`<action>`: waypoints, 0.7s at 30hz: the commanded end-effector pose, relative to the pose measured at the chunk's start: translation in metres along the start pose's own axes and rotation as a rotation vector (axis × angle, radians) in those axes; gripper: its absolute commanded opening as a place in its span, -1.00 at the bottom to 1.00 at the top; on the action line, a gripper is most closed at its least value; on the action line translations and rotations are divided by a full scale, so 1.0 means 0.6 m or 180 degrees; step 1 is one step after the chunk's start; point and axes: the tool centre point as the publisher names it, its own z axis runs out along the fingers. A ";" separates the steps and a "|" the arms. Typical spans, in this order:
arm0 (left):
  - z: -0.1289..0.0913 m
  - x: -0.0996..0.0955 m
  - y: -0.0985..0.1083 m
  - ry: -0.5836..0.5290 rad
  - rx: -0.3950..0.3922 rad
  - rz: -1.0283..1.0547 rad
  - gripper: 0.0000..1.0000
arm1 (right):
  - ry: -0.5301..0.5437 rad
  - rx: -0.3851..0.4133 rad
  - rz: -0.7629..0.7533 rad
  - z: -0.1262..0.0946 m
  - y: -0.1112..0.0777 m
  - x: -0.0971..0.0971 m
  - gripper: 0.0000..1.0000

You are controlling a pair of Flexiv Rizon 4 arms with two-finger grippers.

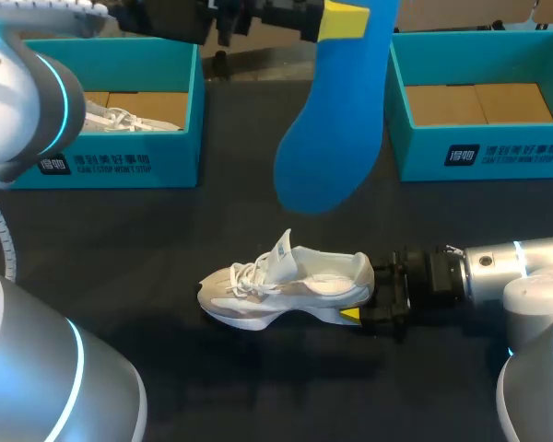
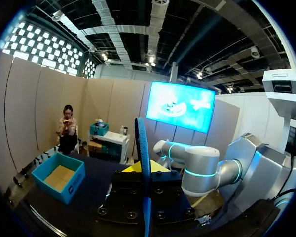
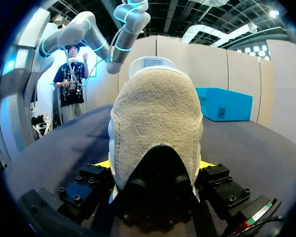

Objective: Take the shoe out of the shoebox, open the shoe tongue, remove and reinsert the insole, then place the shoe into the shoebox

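Bright, even overhead light; soft shadow under shoe point(image 1: 286, 290) on dark table point(image 1: 166, 230).

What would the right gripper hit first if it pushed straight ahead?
The shoe, whose heel the right gripper grips; past its toe the head view shows only table, though depth is unclear.

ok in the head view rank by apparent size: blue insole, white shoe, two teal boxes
1. left teal cardboard shoebox, right teal cardboard shoebox: alike
2. blue foam insole, held nearer the camera, so unsure
3. white lace-up sneaker
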 end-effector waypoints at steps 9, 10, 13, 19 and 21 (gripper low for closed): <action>-0.003 0.000 -0.002 -0.0001 -0.0015 -0.0001 -1.00 | -0.0001 0.0017 0.0003 0.001 0.003 0.001 -1.00; -0.003 0.000 -0.002 -0.0001 -0.0015 -0.0001 -1.00 | -0.0001 0.0017 0.0003 0.001 0.003 0.001 -1.00; -0.006 0.006 -0.005 0.0003 0.0028 0.0028 -1.00 | -0.0001 0.0017 0.0003 0.001 0.003 0.001 -1.00; -0.044 0.041 -0.012 0.0117 0.0279 0.0174 -1.00 | -0.0001 0.0017 0.0003 0.001 0.003 0.001 -1.00; -0.054 0.052 -0.010 0.0126 0.0320 0.0207 -1.00 | -0.0001 0.0017 0.0003 0.001 0.003 0.001 -1.00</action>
